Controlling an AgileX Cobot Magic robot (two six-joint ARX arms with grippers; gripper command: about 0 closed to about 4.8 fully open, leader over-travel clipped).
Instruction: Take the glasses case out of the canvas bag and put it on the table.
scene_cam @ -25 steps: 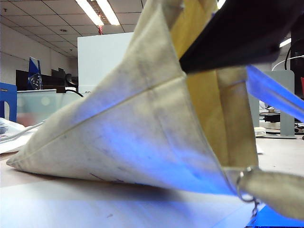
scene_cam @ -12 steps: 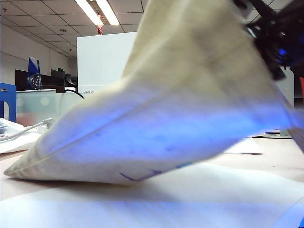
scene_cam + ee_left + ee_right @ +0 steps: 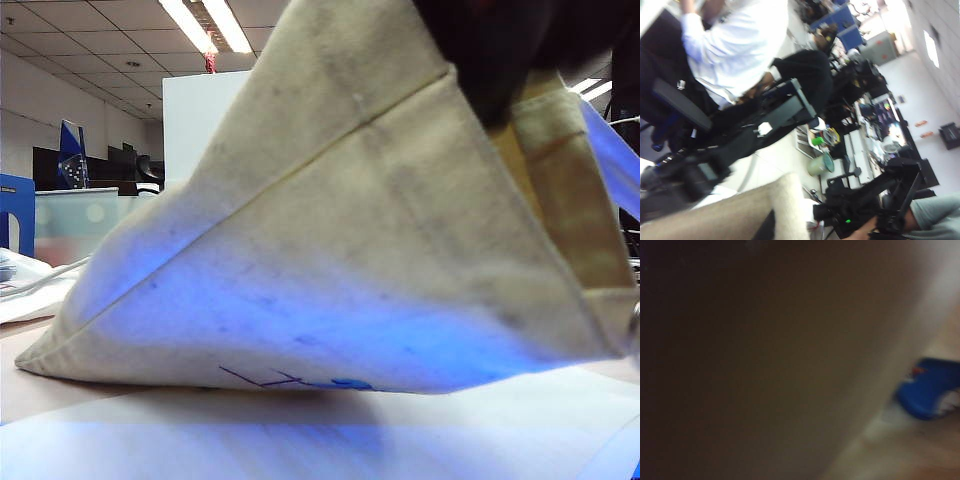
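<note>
The large beige, soiled canvas bag (image 3: 330, 250), already lifted half a second ago, is still hoisted into a taut peak towards one o'clock in the exterior view, held by a dark arm. The left gripper is unseen there; its jaws are pressed together. The right gripper, likewise pressed together, is inside the bag. The blue rounded glasses case (image 3: 930, 395) lies at three o'clock in the right wrist view, ungrasped. Extraction remains pending. The pale smooth table (image 3: 300, 440) lies under ceiling strip lights (image 3: 205, 25).

Blurred beige canvas bag (image 3: 765, 355) cloth filled most of the right wrist view; the blue glasses case (image 3: 930, 395) showed at one edge.
</note>
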